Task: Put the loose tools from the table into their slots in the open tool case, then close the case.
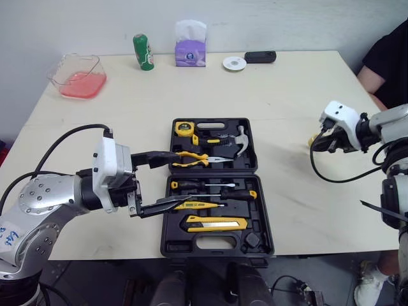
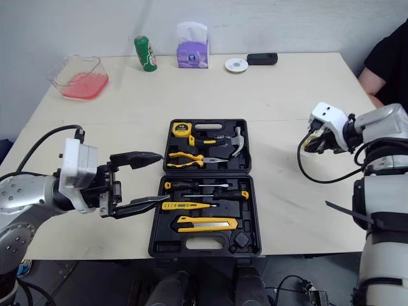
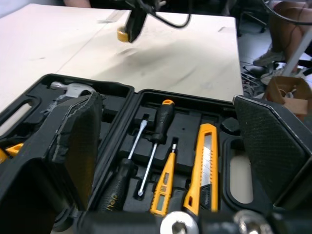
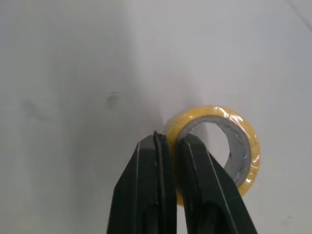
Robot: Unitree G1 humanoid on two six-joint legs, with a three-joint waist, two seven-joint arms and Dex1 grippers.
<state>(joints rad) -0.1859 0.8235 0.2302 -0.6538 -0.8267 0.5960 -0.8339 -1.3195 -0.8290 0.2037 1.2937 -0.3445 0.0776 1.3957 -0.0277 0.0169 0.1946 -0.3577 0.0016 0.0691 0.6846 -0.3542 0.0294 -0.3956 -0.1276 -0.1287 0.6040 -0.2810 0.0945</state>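
Note:
The black tool case (image 1: 261,224) lies open at the table's near middle. It holds a tape measure (image 1: 184,127), a hammer (image 1: 239,139), pliers (image 1: 191,158), screwdrivers (image 1: 210,185) and a yellow utility knife (image 1: 215,222). My left gripper (image 1: 182,177) is open at the case's left edge, its fingers reaching over the hinge area with nothing between them. Far to the right of the case, my right gripper (image 4: 170,141) is shut on the wall of a yellow tape roll (image 4: 243,131), one finger inside the ring. The tape roll (image 3: 124,34) hangs just above the table.
Along the far edge stand a clear container with pink contents (image 1: 78,76), a green can (image 1: 143,51), a tissue pack (image 1: 190,44), a white disc (image 1: 234,63) and a black device (image 1: 260,57). A person (image 1: 389,57) sits at the far right corner.

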